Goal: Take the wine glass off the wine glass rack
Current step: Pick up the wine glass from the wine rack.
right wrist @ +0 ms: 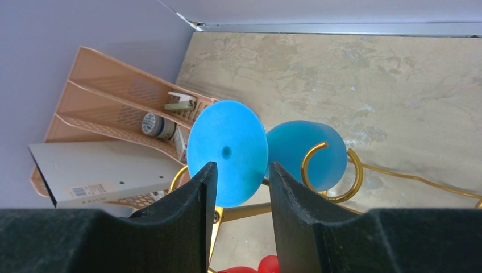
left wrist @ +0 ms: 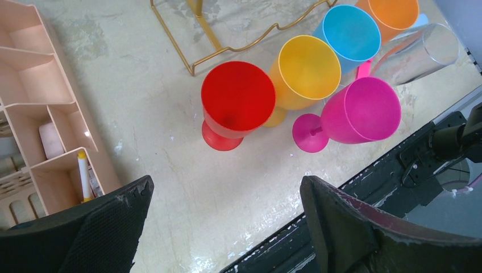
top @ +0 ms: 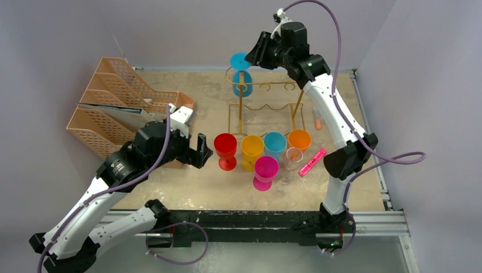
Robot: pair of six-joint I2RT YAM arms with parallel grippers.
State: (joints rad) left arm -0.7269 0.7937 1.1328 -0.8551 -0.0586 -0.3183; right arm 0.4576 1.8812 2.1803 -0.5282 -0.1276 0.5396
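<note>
The right pincer sits high at the far side of the table. Its two black fingers are a little apart, with a narrow gap between them and nothing clamped. Directly beyond the fingertips is the blue plastic wine glass, hanging upside down. Its flat round foot faces the wrist camera and is partly covered by the left finger, and its bowl lies farther off, to the right of the gap. Whether the fingers touch the foot's rim is hard to tell; they look just beside it. The glass hangs in the curled end loop of the thin gold wire wine glass rack, below and ahead of this pincer.

The left pincer hangs well above the marbled beige tabletop, jaws spread wide and empty. Ahead of its fingers stand a red plastic goblet, a yellow plastic goblet, a sky-blue plastic goblet and an orange plastic goblet. A magenta plastic goblet is nearest its right finger, and a clear glass is beyond that. The peach plastic mesh file trays are to its left.
</note>
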